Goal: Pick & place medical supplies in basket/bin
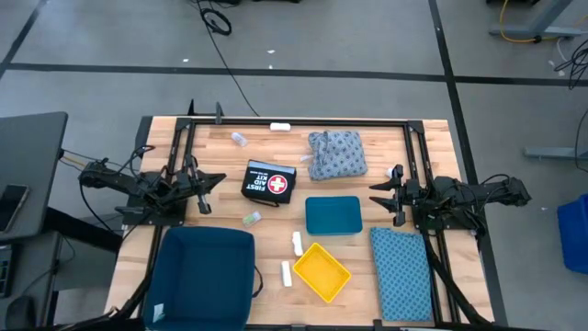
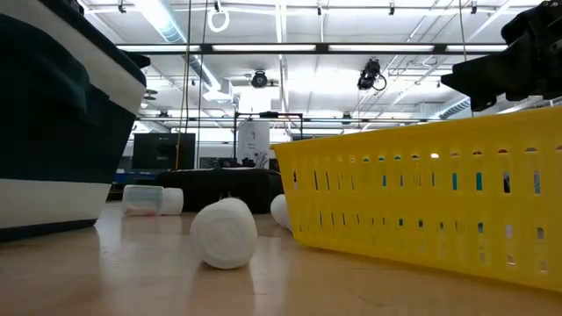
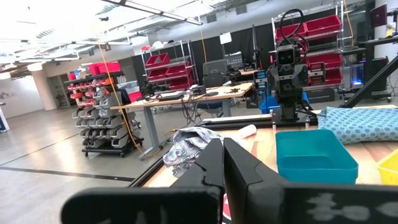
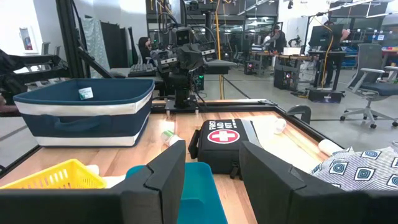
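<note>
Nothing is binned yet: vials [image 1: 239,139], rolls [image 1: 297,243] and cloths [image 1: 336,154] are left on the worktop [image 1: 276,184], left tool [image 1: 204,181] closed empty, right tool [image 1: 378,194] open empty.

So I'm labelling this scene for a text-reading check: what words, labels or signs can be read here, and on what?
"FIRST AID KIT", with a white cross on a red disc: on the black pouch.
Tag on the navy bin: too small to read.
Nothing else is legible.

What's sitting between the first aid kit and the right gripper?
In the high view, the teal tray lies between the first aid kit and the right gripper, slightly nearer the front edge. The right wrist view shows it just ahead of the open fingers.
</note>
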`<state>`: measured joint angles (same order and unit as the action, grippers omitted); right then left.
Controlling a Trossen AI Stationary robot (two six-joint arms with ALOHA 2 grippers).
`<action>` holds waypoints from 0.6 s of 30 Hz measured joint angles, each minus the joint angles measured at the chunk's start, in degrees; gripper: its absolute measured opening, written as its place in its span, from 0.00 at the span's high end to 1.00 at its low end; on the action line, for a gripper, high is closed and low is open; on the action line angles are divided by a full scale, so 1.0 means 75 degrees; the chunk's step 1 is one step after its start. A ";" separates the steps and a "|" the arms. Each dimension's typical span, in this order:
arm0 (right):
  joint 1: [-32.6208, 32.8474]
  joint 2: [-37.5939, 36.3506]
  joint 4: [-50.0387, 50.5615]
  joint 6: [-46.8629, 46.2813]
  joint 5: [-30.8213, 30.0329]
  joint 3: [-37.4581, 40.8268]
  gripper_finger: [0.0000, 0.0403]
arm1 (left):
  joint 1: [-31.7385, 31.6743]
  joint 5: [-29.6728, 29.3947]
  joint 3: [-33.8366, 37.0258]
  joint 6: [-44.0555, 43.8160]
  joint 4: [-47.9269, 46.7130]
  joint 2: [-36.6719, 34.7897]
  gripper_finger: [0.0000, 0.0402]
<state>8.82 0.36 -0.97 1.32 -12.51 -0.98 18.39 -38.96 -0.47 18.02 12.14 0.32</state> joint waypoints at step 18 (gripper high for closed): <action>0.0000 0.0000 0.0000 0.0000 0.0000 -0.0001 0.60 | 0.0000 0.0032 0.0003 -0.1055 0.0006 0.0000 1.00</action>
<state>8.82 0.36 -0.97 1.32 -12.51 -0.99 18.39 -38.72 -0.45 10.11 12.19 0.32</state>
